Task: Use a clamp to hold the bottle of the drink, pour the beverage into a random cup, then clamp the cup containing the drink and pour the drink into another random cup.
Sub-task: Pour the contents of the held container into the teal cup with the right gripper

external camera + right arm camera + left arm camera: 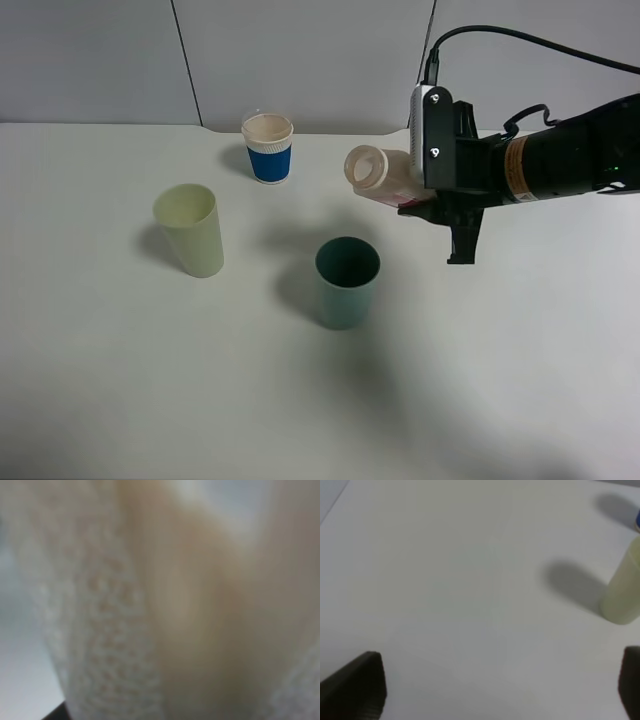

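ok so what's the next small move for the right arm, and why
Probably ease the right pincer toward the teal cup, then tip further: the bottle lies nearly sideways in its grip, its mouth seems short of the cup's rim, and no stream shows.

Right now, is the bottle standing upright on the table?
No, the bottle is tipped sideways in the air, up and to the right of the teal cup.
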